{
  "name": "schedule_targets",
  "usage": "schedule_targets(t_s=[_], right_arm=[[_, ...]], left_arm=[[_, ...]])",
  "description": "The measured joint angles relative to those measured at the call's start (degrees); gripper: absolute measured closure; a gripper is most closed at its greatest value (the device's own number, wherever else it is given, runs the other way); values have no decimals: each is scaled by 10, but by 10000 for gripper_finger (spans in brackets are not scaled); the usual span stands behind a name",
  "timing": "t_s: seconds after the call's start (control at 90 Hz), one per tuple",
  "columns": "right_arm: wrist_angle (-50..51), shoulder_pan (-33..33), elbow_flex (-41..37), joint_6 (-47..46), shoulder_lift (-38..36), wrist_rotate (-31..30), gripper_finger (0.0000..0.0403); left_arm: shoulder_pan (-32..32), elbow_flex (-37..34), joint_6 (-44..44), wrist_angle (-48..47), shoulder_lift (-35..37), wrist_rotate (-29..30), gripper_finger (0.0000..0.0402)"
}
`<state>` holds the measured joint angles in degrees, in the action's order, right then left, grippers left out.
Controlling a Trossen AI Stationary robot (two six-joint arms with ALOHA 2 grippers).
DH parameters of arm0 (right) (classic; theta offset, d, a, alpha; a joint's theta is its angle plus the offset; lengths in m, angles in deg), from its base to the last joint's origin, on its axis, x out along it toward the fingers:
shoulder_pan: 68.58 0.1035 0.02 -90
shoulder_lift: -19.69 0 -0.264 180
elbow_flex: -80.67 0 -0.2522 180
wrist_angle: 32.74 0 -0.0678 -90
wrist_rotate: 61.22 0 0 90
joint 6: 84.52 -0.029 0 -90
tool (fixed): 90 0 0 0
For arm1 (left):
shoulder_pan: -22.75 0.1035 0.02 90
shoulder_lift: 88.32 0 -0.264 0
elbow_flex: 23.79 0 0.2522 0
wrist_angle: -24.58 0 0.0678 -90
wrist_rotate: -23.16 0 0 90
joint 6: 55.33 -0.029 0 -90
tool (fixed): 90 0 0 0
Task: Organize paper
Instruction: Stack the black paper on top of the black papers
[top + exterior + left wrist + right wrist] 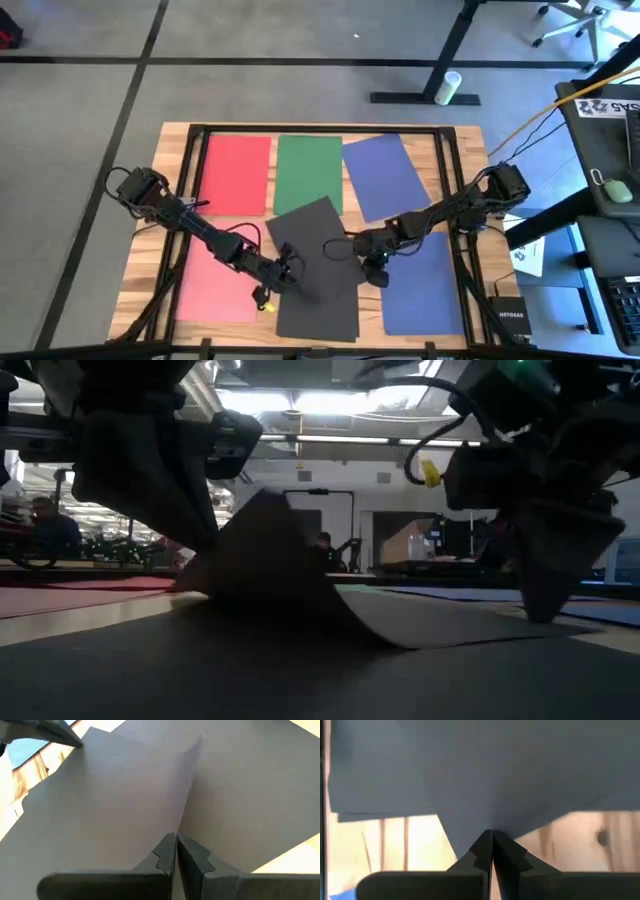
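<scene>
So I count seven sheets on my worktop [463,195]: a red sheet [237,172], a pink sheet [218,286], a green sheet [308,167], two blue sheets [384,174] [425,285] and two dark grey sheets [320,310], the top dark grey sheet [312,235] lying crooked in the middle. My left end effector [287,270] is pinched tight on that top grey sheet's near edge, lifting it into a fold. My right end effector [372,262] is clamped shut on its right-hand edge.
</scene>
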<state>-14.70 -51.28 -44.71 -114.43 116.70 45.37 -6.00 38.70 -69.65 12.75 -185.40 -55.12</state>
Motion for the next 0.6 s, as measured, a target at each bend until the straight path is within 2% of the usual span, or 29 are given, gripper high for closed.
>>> schedule_targets(t_s=[0.144,0.267,0.6], right_arm=[[-49,10,0,-22,24,36,403],[-69,24,-1,-40,24,44,403],[-75,75,0,-88,25,71,403]], left_arm=[[0,0,8,-13,0,0,401],[0,0,15,-31,0,0,401],[7,0,26,-48,0,1,401]])
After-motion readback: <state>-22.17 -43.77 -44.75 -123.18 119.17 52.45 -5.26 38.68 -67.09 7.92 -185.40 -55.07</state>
